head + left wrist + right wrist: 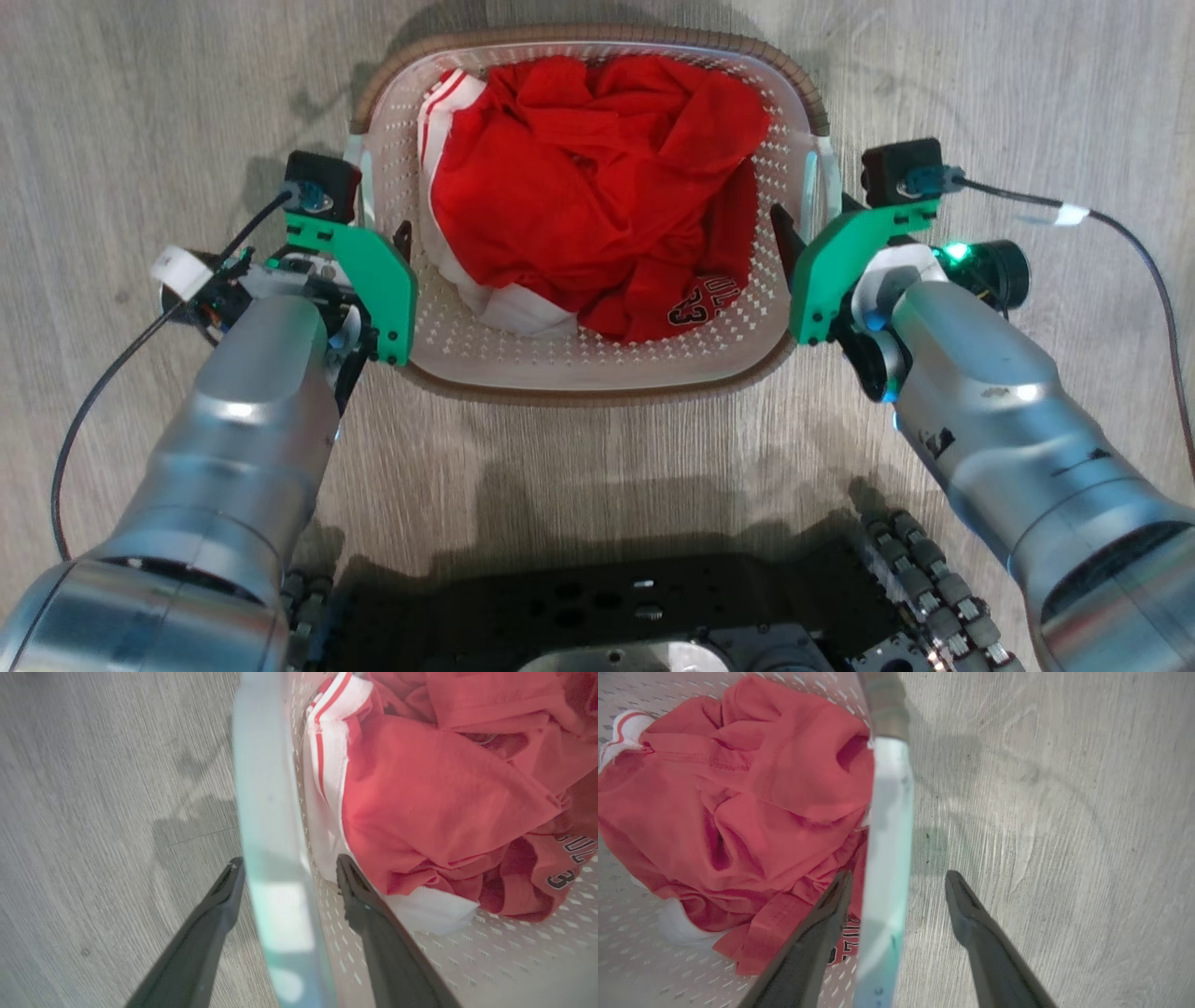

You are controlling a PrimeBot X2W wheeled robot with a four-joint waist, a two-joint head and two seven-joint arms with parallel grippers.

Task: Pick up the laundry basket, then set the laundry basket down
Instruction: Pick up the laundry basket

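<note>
The laundry basket (597,42), white and perforated with a brown woven rim, stands on the grey wood-look floor straight ahead. A crumpled red and white garment (597,187) lies in it. My left gripper (378,233) is open astride the basket's left side handle (273,849): one finger (219,905) is outside over the floor, the other inside by the wall. My right gripper (805,217) is open astride the right side handle (887,826), with one finger (826,924) inside over the cloth and the other outside. Neither pair of fingers presses the handle.
My black wheeled base (607,607) sits just below the basket. Black cables (1130,243) trail from both wrists over the floor. Bare floor (140,112) lies on both sides of the basket.
</note>
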